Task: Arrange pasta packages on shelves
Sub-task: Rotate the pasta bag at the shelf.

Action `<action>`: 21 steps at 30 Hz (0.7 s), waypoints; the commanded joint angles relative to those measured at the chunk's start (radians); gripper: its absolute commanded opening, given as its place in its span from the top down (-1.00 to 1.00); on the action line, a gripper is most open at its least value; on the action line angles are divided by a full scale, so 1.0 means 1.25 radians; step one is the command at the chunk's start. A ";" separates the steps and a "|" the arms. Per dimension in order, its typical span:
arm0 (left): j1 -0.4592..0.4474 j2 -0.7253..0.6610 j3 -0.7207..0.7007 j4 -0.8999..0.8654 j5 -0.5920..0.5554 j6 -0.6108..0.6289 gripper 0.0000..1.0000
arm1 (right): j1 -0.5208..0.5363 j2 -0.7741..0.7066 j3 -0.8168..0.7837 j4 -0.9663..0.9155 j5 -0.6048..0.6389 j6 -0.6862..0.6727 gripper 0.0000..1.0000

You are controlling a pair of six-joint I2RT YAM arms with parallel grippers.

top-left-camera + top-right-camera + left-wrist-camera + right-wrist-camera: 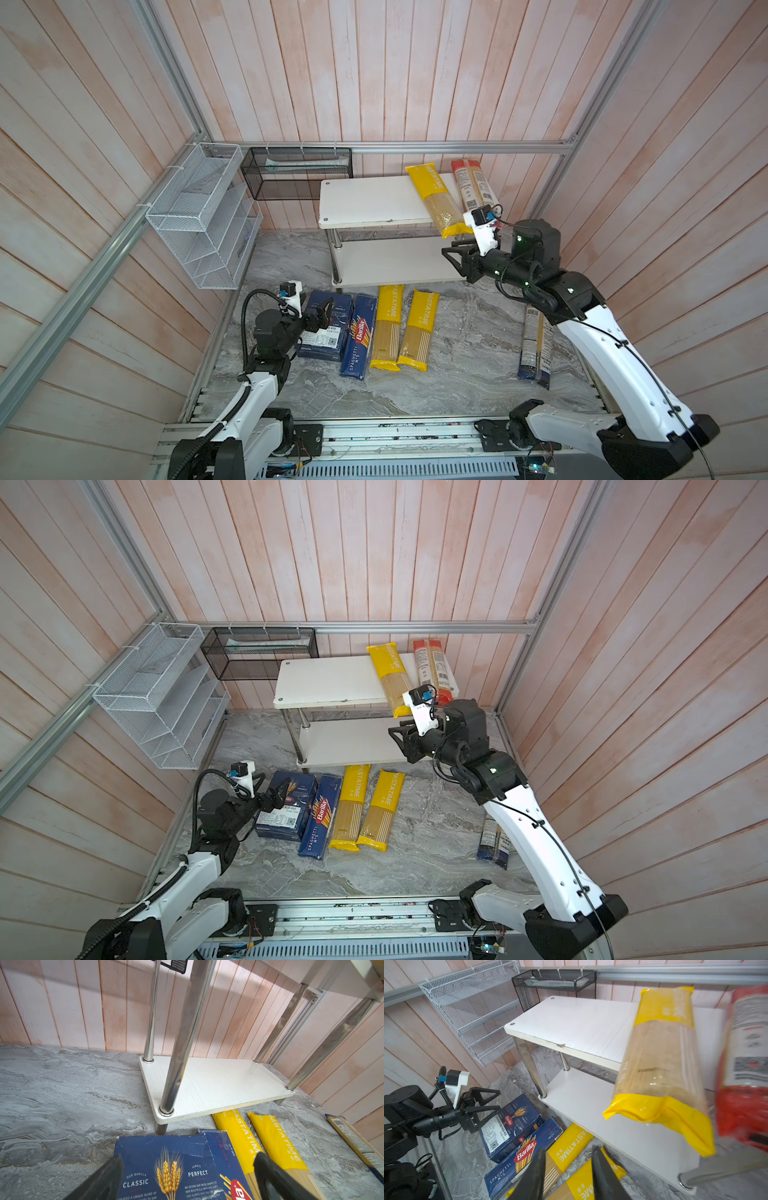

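The white two-tier shelves (365, 199) stand at the back of the table. On the top board lie a yellow PASTATIME bag (434, 199), its near end overhanging the front edge, and a red-ended bag (471, 187) beside it. My right gripper (451, 255) hovers in front of the lower board (623, 1126), just below that overhanging end, closing and holding nothing (569, 1153). On the table lie a blue Barilla box (326, 332), a blue Barilla pack (358, 336), two yellow bags (387, 328) (419, 332) and a dark-ended clear bag (536, 349). My left gripper (322, 311) is open just over the box (166, 1159).
A white wire-mesh organizer (203, 216) and a black mesh basket (297, 172) hang on the frame at the back left. Wooden walls close in on three sides. The chrome posts (180, 1043) stand at the rack's corners. The lower board carries nothing.
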 commanded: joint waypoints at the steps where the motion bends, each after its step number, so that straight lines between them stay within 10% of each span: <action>1: -0.003 0.009 0.011 -0.006 0.005 0.000 -1.00 | -0.007 0.000 -0.025 -0.035 0.054 -0.015 0.29; 21: -0.003 0.048 0.013 0.035 0.040 -0.011 -0.99 | -0.050 0.152 0.059 0.080 -0.041 -0.078 0.32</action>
